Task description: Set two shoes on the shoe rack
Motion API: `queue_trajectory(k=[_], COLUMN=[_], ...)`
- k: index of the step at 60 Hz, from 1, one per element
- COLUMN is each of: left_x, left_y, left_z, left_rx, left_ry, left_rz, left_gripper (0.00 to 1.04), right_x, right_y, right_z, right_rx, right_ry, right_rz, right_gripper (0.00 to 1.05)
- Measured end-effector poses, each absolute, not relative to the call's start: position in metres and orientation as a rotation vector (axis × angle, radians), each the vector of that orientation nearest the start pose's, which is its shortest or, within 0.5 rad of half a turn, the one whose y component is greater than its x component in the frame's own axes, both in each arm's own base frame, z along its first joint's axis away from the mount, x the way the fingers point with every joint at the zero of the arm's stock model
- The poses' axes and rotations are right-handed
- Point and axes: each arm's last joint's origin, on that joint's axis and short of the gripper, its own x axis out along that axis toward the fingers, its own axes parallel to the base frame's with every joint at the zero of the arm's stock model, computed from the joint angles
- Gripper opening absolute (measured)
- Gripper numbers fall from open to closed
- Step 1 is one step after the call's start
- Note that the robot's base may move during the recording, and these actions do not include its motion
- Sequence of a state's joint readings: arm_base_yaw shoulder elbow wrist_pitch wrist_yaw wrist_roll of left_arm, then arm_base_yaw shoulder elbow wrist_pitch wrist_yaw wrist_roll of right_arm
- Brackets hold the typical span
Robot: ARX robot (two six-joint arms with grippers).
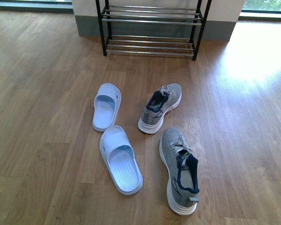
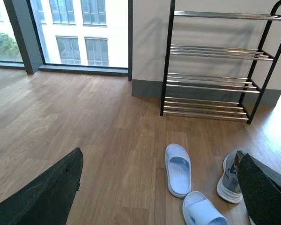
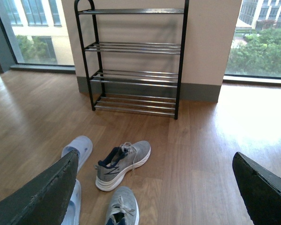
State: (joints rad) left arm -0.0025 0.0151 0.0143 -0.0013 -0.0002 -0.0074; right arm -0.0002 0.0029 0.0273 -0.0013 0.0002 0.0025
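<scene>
Far sneaker (image 1: 160, 108) and near sneaker (image 1: 179, 169) both lie on the floor (image 1: 47, 93), right of centre and well short of the shoe rack (image 1: 150, 47); their long axes run roughly toward it, toes leading, the far one slanting right. The right gripper (image 3: 154, 158) is the nearer, hovering short of them, jaws spread wide and empty; the left gripper (image 2: 158, 157) gapes wide too, holding nothing.

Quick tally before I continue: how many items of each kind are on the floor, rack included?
Grey sneakers: 2
Pale blue slides: 2
Shoe rack: 1
Total: 5
</scene>
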Motion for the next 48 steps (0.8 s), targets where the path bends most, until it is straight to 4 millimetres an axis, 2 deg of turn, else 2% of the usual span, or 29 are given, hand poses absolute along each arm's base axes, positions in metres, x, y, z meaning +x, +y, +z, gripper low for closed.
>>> queue_trajectory(k=[48], left_x=[0.0978], left_y=[-0.0002], left_z=[0.1671], left_rx=[-0.007], left_ry=[0.002], left_rz=[-0.002], left_gripper=[0.95], right_x=[0.0961], right_y=[0.0000], right_z=[0.1724], right_rx=[0.003], right_ry=[-0.023], right_rz=[0.000], right_gripper=[0.95])
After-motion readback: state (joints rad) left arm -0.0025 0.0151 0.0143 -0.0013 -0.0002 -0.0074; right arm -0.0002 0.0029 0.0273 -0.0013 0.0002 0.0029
